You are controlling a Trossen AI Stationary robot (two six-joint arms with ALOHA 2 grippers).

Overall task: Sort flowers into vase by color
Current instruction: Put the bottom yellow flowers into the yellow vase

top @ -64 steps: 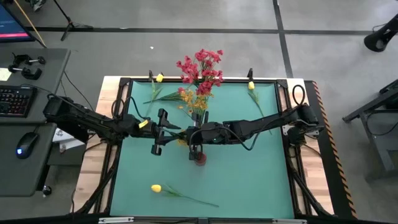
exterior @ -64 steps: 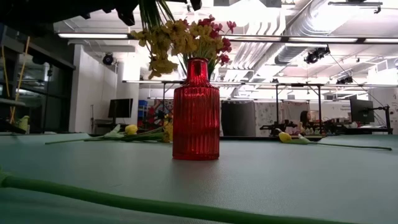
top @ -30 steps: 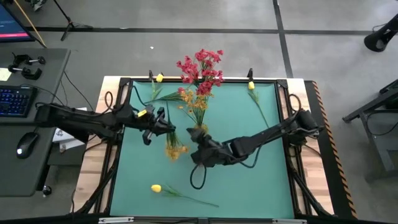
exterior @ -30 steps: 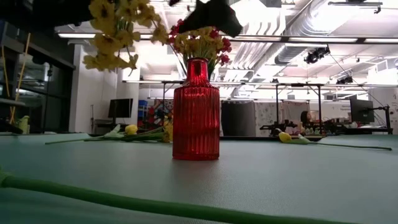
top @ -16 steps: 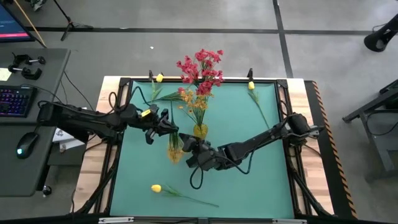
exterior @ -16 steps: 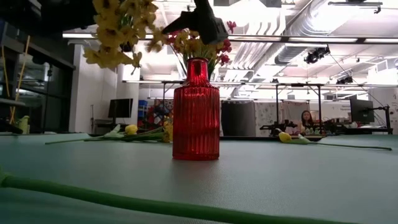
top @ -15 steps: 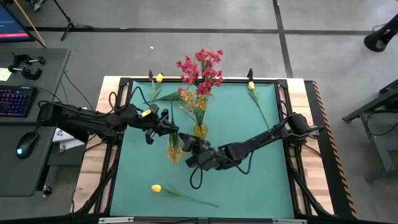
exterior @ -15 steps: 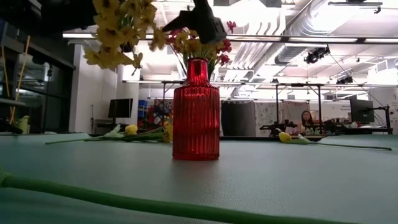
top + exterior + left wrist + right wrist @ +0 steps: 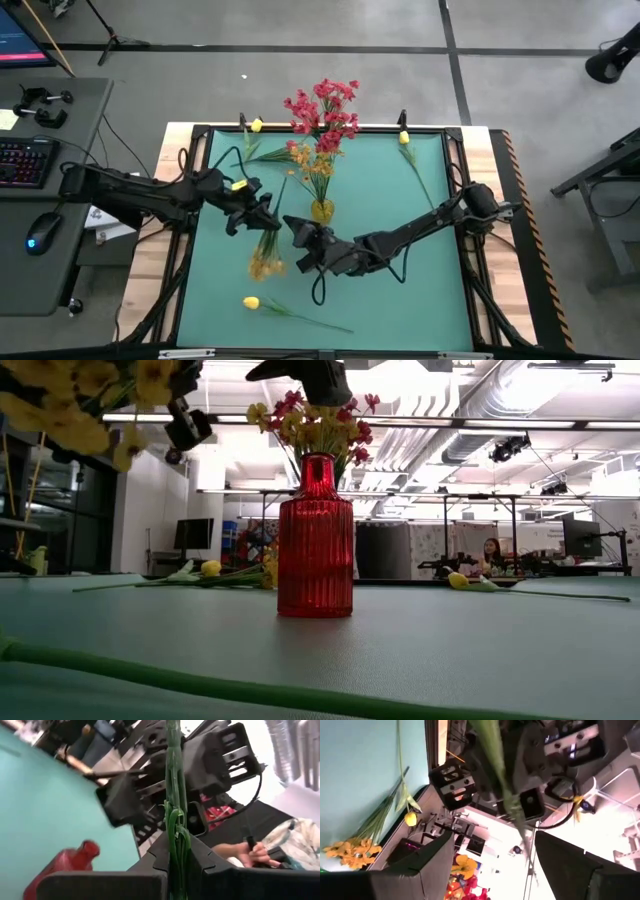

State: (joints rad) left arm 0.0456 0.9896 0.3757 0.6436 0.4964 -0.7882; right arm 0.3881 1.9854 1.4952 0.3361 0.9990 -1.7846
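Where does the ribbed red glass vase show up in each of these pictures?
High view: the ribbed red glass vase stands mid-mat, mostly hidden under the right gripper.
Low view: the vase stands upright at the centre.
Left wrist view: it shows near the lower left corner, tilted.
Right wrist view: not in it.
Shared landmark: the teal table mat.

A: Table colour?
B: Teal mat [image 9: 400,300]; yellow vase [image 9: 315,540] holding pink-red blossoms [image 9: 322,108].
A: The raised bunch [image 9: 264,262]?
B: Orange-yellow, green stem; dark arms
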